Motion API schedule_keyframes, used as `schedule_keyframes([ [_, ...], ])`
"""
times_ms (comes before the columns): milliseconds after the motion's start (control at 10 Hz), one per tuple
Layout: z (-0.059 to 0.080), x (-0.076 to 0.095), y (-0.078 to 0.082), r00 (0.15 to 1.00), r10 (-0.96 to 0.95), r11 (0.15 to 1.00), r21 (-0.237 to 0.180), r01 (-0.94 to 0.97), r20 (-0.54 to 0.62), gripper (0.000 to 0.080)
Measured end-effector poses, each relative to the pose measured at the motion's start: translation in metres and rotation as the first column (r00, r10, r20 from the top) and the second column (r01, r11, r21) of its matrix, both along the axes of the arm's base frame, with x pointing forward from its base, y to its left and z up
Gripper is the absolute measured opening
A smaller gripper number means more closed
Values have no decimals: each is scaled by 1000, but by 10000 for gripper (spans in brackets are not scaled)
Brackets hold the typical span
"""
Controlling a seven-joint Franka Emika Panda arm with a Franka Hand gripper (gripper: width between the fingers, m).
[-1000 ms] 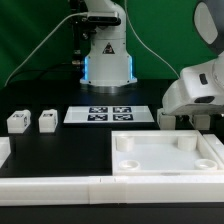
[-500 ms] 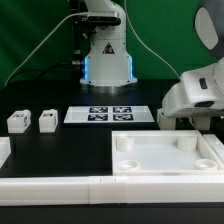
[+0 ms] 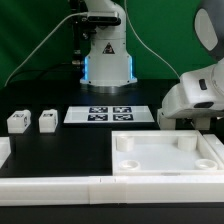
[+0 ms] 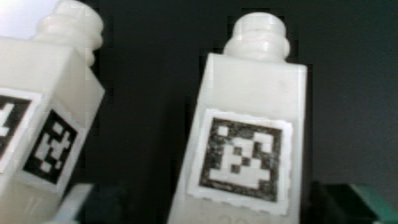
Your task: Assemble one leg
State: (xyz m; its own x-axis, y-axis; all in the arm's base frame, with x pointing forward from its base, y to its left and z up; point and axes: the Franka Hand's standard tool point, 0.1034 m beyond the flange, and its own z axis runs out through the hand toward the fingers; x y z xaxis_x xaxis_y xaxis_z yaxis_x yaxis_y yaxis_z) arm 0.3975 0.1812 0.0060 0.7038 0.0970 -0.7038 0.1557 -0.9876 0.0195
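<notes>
Legs fill the wrist view: one leg [image 4: 249, 130] stands close under the camera, white and oblong, with a rounded knob at its far end and a black-and-white marker tag on the side facing the lens. A second leg [image 4: 45, 110] of the same kind is just beside it, apart by a dark strip of table. The gripper [image 4: 210, 210] is spread wide and has hold of nothing. Its dark, blurred fingertips [image 4: 356, 208] show at the two near corners, with the first leg's tagged end lying between them; whether they touch it cannot be told.

In the exterior view the arm [image 3: 195, 95] hangs low at the right, behind the large white tray-like piece [image 3: 165, 160]. A third leg [image 3: 17, 122] and a fourth leg [image 3: 47, 121] sit well apart from it at the left, and the marker board [image 3: 110, 113] lies between.
</notes>
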Motion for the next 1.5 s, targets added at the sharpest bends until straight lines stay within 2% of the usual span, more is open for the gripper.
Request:
schedule_keyframes([
  [100,0,0,0,1000,0,1000,0,0,0,291],
  [400,0,0,0,1000,0,1000,0,0,0,292],
  [600,6,4,-1,1000,-4,1000,1,4,11,292],
  [700,15,8,-4,1000,-6,1000,1,6,14,292],
  [900,52,21,-10,998,-5,1000,7,4,56,294],
  [1100,78,28,-18,996,6,1000,29,-8,94,294],
  [1200,83,32,-20,993,2,999,36,-7,120,294],
  [1400,78,32,-18,988,2,999,44,-9,151,294],
  [1500,76,40,-15,976,-5,998,60,-9,217,294],
])
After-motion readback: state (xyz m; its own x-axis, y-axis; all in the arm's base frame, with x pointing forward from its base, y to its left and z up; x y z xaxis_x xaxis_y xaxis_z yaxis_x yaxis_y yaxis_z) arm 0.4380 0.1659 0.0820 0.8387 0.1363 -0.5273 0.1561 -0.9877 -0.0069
